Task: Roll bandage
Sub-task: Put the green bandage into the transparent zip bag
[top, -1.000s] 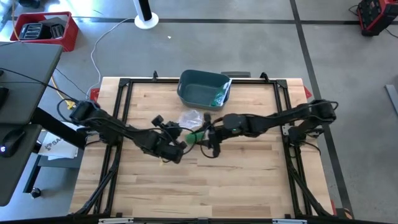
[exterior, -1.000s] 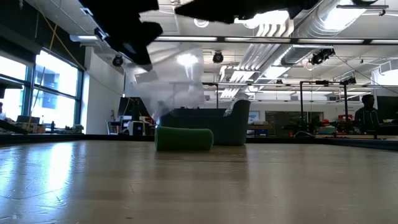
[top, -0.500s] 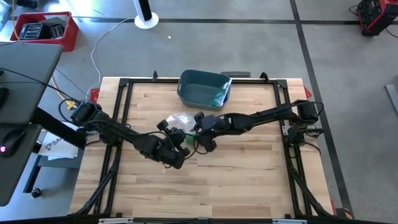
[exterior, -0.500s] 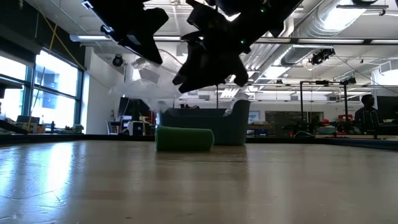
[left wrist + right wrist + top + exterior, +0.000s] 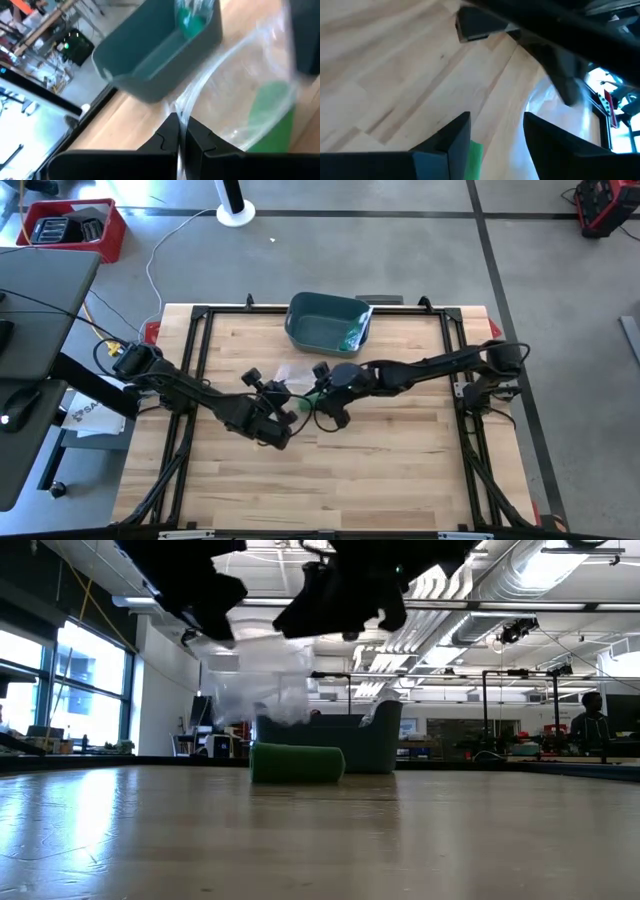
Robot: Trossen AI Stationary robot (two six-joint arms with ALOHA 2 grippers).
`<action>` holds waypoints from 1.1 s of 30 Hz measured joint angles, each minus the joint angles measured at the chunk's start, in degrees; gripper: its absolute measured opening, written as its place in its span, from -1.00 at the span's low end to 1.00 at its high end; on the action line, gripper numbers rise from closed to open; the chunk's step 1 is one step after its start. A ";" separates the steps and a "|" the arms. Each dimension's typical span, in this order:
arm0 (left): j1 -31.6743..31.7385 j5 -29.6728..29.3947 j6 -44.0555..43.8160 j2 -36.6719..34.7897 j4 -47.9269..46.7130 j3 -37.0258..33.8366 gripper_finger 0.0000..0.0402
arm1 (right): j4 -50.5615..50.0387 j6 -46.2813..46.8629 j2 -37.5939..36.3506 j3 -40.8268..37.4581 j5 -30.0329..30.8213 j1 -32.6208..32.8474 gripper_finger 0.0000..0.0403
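Note:
A green bandage roll lies on its side on the table near the middle, also seen as a green patch from above. A clear plastic bag hangs over it, with my left gripper shut on it. In the left wrist view the roll shows through the plastic. My right gripper hovers open just above the roll, next to the bag, touching nothing. In the high view my left gripper and my right gripper stand close together. My left gripper pinches an edge of the clear bag between its two shut fingers. The fingers slant down toward the table's far right. The bag hangs slack from the fingers, clear of the table in the low view.
A teal bin stands at the table's far edge, with a green item in it. A black frame runs around the tabletop. Bare wood lies toward the near edge.
My right gripper has come down toward the table, close up to the bag and roll, and has tipped its fingers further down. The hanging bag has shifted and changed shape a little. The roll has stayed where it was.

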 joint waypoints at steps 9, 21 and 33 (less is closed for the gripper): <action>-0.75 8.14 -22.37 0.00 -27.79 0.00 -1.00 | -14.72 6.14 -6.47 -0.05 -16.50 -3.95 -0.15; -2.90 14.65 -30.54 0.04 -31.04 0.00 -1.00 | 6.68 14.97 -0.68 -17.04 -20.62 -11.49 -0.15; -6.71 17.07 -28.44 0.07 -28.95 -0.02 -1.00 | 15.01 18.92 10.03 -15.37 -12.18 -10.29 0.31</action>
